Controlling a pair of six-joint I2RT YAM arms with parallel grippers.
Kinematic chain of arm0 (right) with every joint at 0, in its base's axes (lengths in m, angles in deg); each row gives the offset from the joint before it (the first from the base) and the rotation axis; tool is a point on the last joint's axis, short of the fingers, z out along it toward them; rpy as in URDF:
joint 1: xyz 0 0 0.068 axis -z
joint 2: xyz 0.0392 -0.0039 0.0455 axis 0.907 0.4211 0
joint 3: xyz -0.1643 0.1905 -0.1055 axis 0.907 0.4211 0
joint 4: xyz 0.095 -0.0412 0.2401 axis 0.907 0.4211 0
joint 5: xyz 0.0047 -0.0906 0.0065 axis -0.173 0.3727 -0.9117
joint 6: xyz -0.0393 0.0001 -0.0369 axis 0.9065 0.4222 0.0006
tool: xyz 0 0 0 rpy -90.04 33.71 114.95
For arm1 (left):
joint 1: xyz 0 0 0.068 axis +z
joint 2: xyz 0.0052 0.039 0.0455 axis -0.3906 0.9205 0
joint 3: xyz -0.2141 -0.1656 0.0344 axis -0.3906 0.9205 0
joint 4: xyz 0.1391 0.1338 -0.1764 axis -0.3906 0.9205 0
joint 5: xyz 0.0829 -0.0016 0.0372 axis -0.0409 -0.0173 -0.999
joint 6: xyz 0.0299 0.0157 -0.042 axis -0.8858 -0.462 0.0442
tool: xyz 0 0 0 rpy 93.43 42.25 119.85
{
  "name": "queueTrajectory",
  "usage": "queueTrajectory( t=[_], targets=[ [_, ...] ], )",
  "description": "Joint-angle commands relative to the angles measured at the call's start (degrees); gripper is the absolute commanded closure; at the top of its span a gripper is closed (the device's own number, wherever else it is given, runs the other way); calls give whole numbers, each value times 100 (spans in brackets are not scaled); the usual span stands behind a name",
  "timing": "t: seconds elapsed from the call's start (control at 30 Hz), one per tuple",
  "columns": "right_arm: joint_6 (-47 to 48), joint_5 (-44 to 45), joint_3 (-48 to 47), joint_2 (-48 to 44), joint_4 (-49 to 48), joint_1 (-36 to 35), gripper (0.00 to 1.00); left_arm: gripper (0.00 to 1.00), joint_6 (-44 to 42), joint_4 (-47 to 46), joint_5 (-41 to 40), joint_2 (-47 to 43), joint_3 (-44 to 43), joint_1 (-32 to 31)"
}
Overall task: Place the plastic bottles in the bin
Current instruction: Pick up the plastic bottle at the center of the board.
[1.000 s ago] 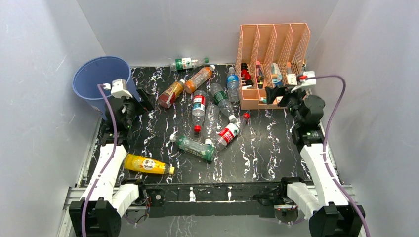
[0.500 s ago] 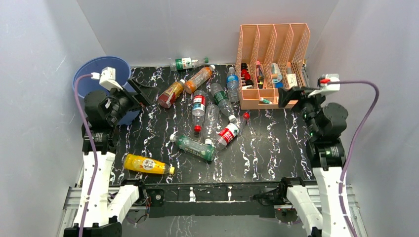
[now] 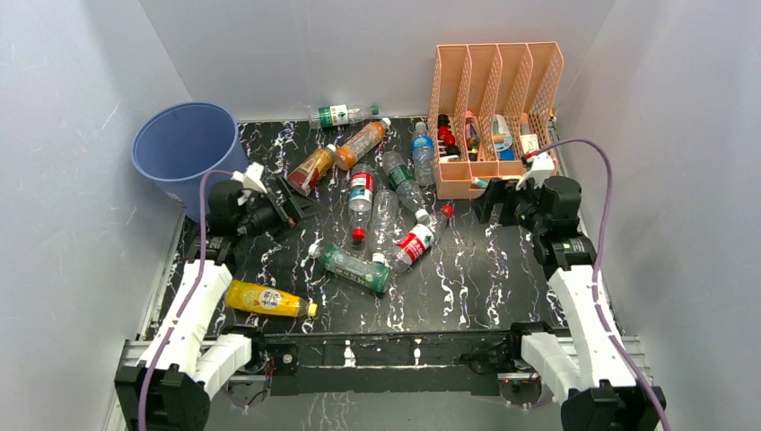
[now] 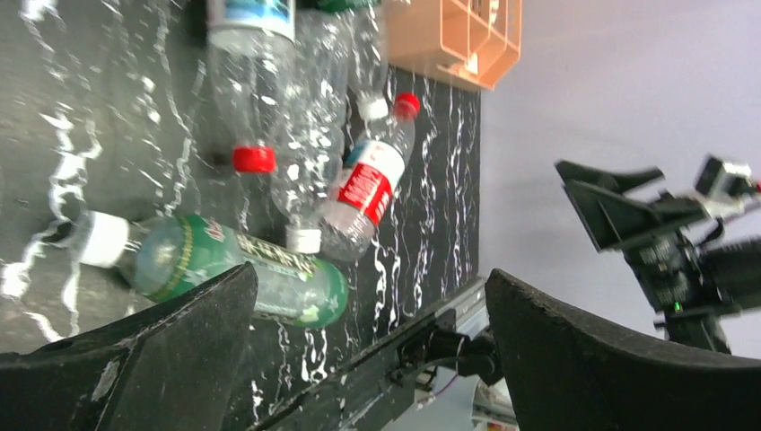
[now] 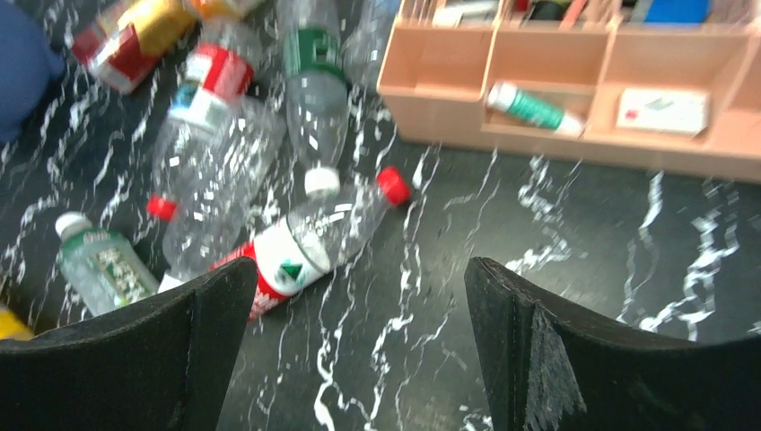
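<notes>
Several plastic bottles lie scattered on the black marbled table. Among them are a green one (image 3: 354, 267), a clear red-labelled one (image 3: 415, 241), a yellow one (image 3: 266, 299) near the front left and two orange ones (image 3: 359, 144) at the back. The blue bin (image 3: 184, 148) stands at the back left. My left gripper (image 3: 296, 199) hangs open right of the bin, aimed at the pile; its wrist view shows the green bottle (image 4: 242, 269) ahead of the open left gripper (image 4: 370, 278). My right gripper (image 3: 485, 202) is open and empty, right of the pile, with the red-labelled bottle (image 5: 314, 238) just beyond the right gripper (image 5: 361, 269).
A peach file organizer (image 3: 494, 108) holding small bottles and tubes stands at the back right, close behind my right gripper. White walls close in the left, back and right sides. A metal rail (image 3: 386, 346) runs along the front edge.
Both arms have come down from a raised pose, and the grippers have swung inward toward the bottle pile. Both grippers stayed open and empty; no bottle moved.
</notes>
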Motion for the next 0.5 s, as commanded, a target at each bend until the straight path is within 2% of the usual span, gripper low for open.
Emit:
queueTrajectory(
  t=[0.0, 0.13, 0.3, 0.47],
  targets=[
    [-43, -717, 154, 365, 177, -31, 2, 2, 442, 414, -754, -254, -67, -1003],
    [-43, -794, 192, 530, 291, -106, 2, 2, 945, 474, -1345, -216, 234, -2046],
    [-43, -623, 221, 637, 432, -320, 2, 2, 1514, 470, -2649, -277, 682, -3315],
    [-43, -154, 283, 890, 427, -932, 2, 2, 2277, 150, -3618, 89, 1009, -4374]
  ],
)
